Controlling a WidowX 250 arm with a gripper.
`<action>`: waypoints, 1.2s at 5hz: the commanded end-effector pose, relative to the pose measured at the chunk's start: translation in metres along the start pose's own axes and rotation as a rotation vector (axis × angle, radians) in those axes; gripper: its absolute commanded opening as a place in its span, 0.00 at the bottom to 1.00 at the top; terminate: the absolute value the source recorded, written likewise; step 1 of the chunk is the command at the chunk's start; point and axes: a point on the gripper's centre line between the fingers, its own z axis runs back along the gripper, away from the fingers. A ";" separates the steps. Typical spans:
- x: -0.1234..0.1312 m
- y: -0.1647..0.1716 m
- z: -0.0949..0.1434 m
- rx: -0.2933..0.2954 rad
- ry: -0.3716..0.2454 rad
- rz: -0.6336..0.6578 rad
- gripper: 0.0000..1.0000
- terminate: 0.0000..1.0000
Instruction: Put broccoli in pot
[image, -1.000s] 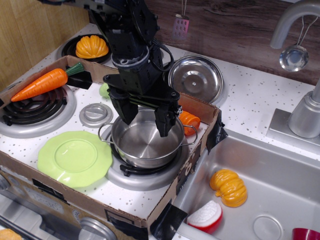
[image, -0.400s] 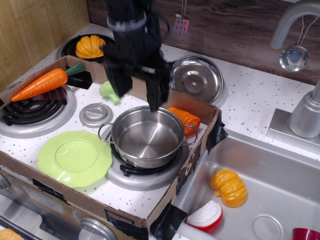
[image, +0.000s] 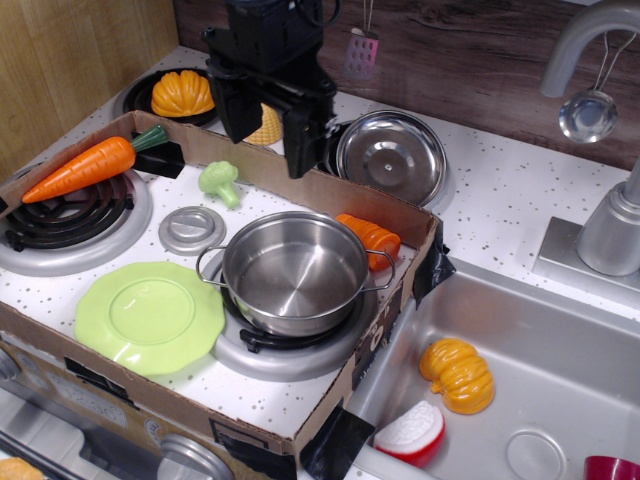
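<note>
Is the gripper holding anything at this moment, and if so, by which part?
Nothing is held. The gripper hangs open and empty above the counter; the broccoli lies beside the empty pot.

Arm above the gripper (image: 268, 135): running off the top edge, upper part unseen.
Yellow corn-like piece (image: 264, 125): showing only between the black fingers, the rest lying hidden behind them.
Orange slice (image: 370, 237): sitting partly behind the pot (image: 294, 272) rim.
Dark red item (image: 612, 469): getting cut by the bottom right corner, kind unclear.
Orange object (image: 18, 469): being clipped at the bottom left edge.
Tap (image: 590, 40): curving out past the top right.
</note>
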 end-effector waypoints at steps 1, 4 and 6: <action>0.016 0.044 -0.015 0.022 -0.047 -0.073 1.00 0.00; 0.024 0.079 -0.038 0.024 -0.047 -0.091 1.00 0.00; 0.036 0.077 -0.052 0.003 -0.047 -0.084 1.00 0.00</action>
